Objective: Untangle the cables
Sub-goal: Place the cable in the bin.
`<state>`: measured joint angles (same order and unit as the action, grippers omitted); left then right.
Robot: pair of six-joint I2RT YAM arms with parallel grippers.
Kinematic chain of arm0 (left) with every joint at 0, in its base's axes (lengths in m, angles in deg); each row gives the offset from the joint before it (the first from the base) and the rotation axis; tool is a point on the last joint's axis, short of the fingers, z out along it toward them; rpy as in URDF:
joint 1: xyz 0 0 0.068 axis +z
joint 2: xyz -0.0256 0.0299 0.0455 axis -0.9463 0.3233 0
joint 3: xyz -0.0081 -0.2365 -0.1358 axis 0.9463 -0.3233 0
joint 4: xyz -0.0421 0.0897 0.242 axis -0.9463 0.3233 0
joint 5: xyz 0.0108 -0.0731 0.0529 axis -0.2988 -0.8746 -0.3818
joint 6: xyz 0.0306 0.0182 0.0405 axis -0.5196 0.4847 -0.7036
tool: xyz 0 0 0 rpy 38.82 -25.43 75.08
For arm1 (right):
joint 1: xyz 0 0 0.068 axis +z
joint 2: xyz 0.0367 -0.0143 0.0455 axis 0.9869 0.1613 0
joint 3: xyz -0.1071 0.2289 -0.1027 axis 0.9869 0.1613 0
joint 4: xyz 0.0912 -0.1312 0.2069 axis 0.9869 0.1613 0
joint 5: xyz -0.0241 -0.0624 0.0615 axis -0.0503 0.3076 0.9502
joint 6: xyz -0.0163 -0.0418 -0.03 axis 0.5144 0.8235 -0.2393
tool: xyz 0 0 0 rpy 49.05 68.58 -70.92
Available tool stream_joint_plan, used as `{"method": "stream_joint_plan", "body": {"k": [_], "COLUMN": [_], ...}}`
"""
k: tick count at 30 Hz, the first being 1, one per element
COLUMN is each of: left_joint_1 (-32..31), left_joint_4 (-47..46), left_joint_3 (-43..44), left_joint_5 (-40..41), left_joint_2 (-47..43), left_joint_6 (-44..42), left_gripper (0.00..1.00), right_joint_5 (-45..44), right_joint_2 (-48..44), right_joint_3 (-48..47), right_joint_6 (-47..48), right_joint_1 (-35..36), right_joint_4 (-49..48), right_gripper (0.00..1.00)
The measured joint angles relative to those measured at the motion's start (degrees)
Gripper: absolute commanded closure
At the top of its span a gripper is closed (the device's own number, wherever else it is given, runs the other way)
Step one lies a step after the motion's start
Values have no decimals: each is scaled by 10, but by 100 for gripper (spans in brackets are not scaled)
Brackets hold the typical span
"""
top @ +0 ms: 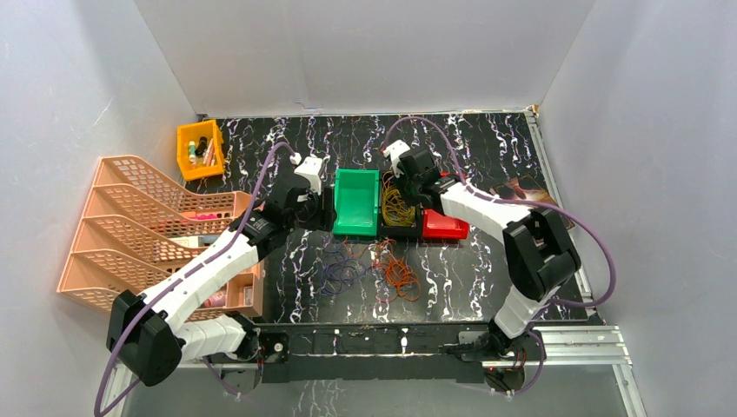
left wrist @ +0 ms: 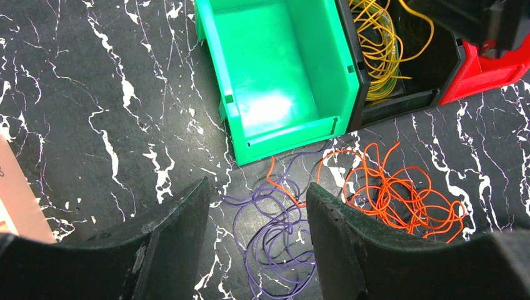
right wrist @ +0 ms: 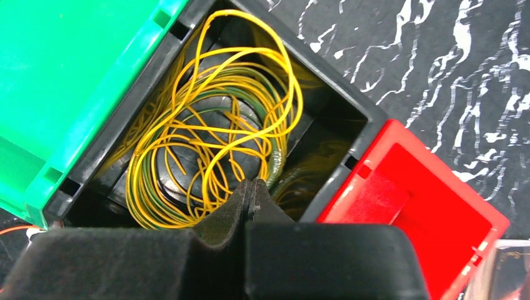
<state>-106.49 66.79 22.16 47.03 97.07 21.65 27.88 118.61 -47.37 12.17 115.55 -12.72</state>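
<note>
1. Far left on the marbled black table [top: 487, 148]: salmon mesh file rack [top: 130, 226], with a small orange bin [top: 201, 149] behind it, near the back wall.
2. Left gripper [left wrist: 257, 186]: jaws partly apart, nothing between them, hovering above the table by the left side of the green bin [left wrist: 275, 69].
3. Green bin itself: set mid-table, touching the black bin [right wrist: 325, 119] on its right.
4. In front of the green bin, loose on the table: purple cables [left wrist: 275, 244], tangled.
5. Just right of those, overlapping them at the edge: orange-red cables [left wrist: 394, 194], a loose bunch in front of the black bin.
6. Inside the black bin: yellow cables [right wrist: 212, 150], coiled, with a few greenish strands among them.
7. Right gripper [right wrist: 253, 184]: over the black bin, fingertips pressed together at the edge of the yellow coil; whether a strand is pinched, impossible to tell.
8. Red bin [right wrist: 425, 219]: touching the black bin's right side.
</note>
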Motion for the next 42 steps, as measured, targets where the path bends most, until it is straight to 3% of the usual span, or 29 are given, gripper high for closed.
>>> {"method": "stream_joint_plan", "body": {"k": [18,33,42], "left_joint_1": [0,0,0], "left_joint_4": [-5,-9,-9], "left_joint_3": [-6,-16,-23], "left_joint_5": [0,-2,-5], "left_joint_2": [0,2,0], "left_joint_6": [7,11,17], "left_gripper": [43,43,43], "right_joint_5": [17,-41,29], "right_joint_2": [66,-72,-78], "right_joint_3": [42,70,75], "right_joint_6": [-44,-43,-72], "right_joint_1": [33,31,5], "right_joint_4": [-49,-85,-134], "right_gripper": [100,100,100]}}
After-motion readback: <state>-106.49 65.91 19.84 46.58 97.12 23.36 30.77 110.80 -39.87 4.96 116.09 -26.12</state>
